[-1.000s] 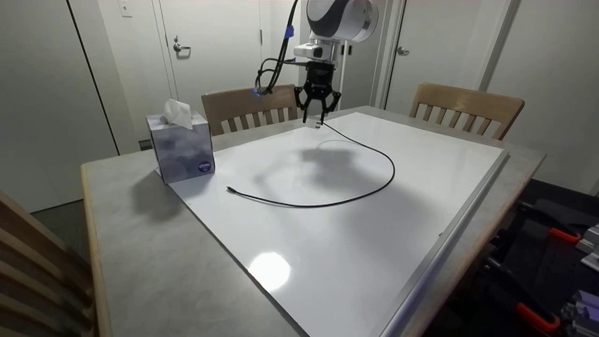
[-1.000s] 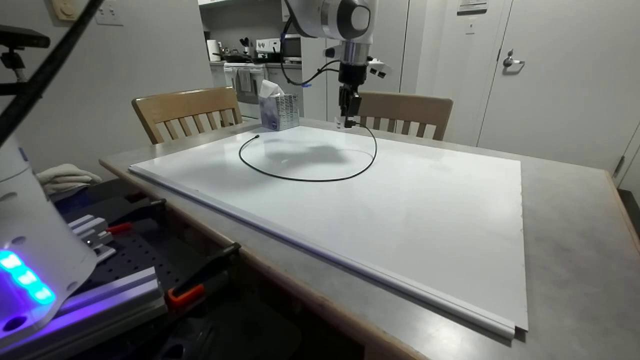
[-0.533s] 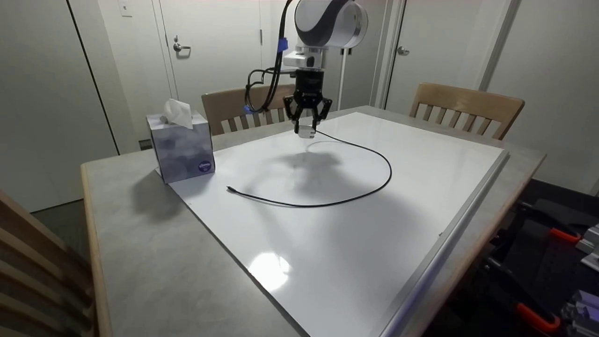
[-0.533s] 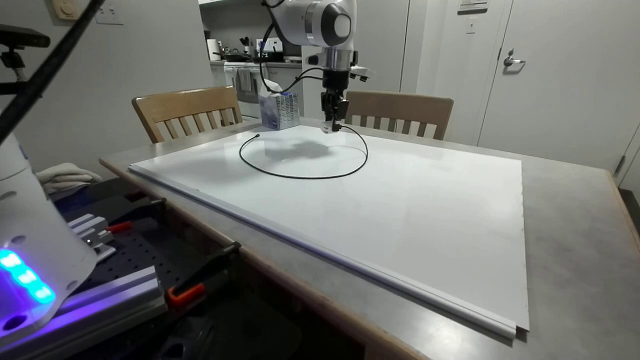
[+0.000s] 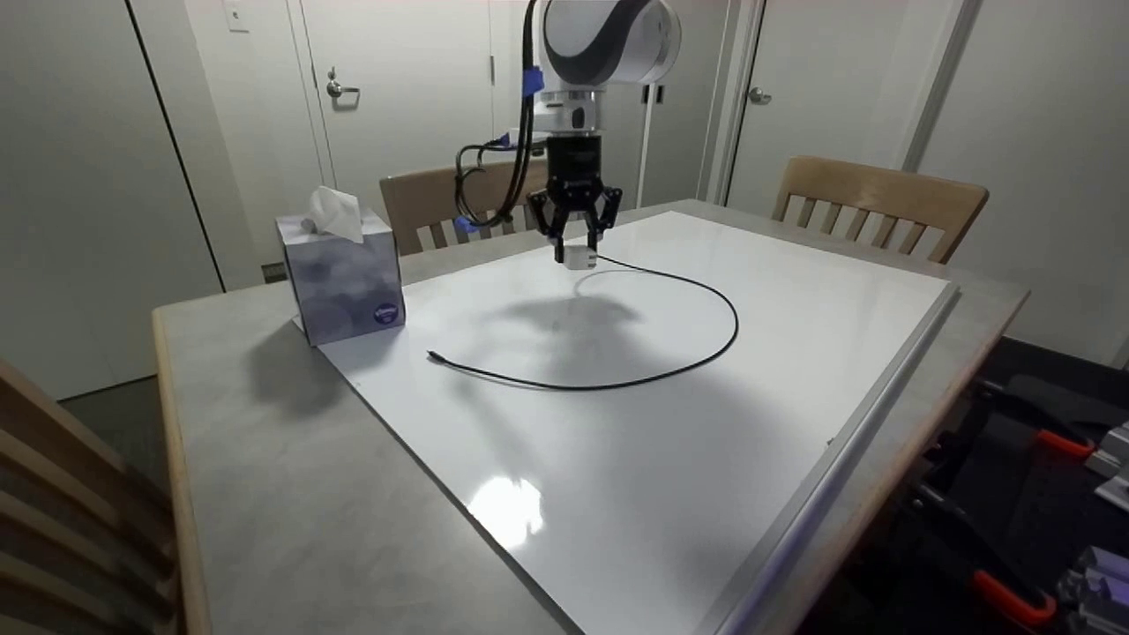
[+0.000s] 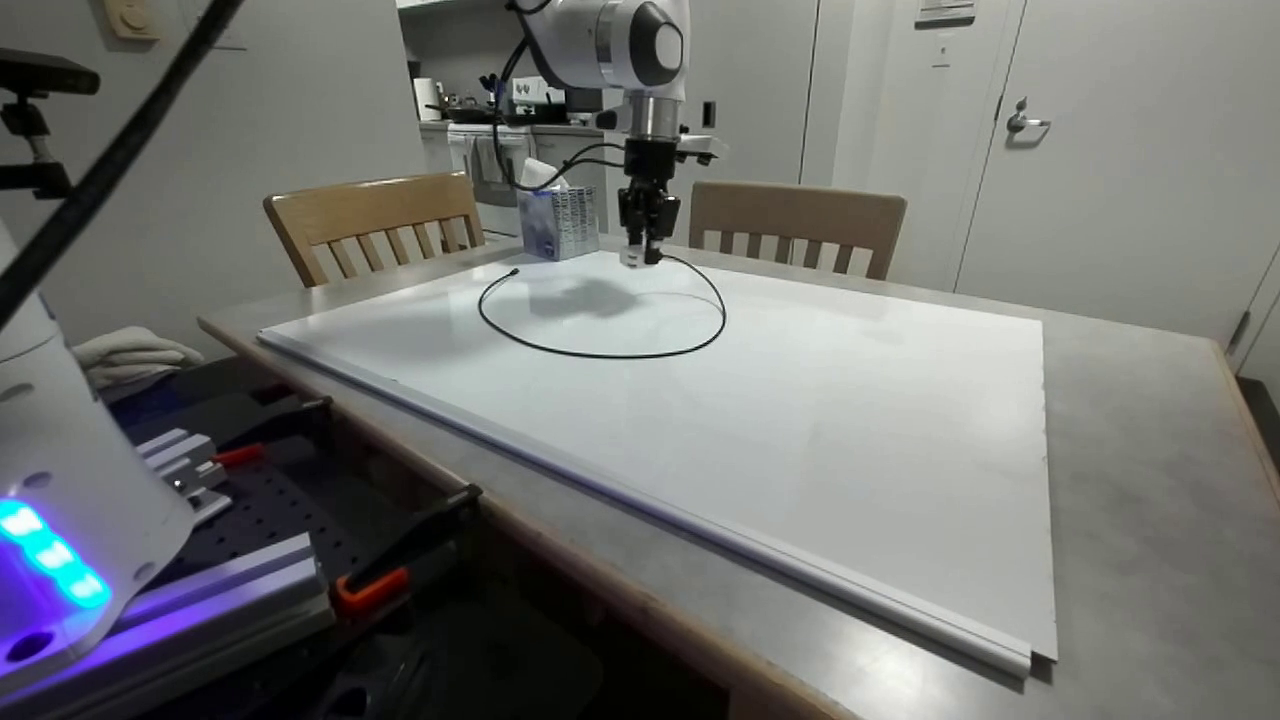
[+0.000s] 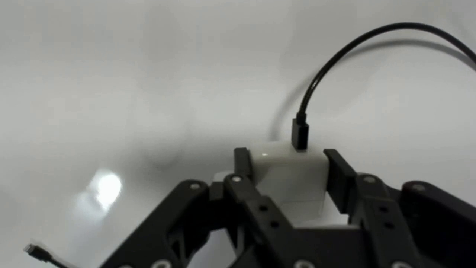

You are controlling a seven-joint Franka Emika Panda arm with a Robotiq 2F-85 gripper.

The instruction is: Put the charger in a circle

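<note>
On our white board the charger's black cable curves; above, our gripper pinches its white plug. Now we bring it nearer the loose tip, so the circle seems closer to done.

In both exterior views the arm hangs in from the top edge near the centre, its wrist upright and the hand pointing down. In the wrist view the fingers stand bottom right of centre, partway apart and clamped on what they hold. In an exterior view the base fills the lower left, its lights blue.
</note>
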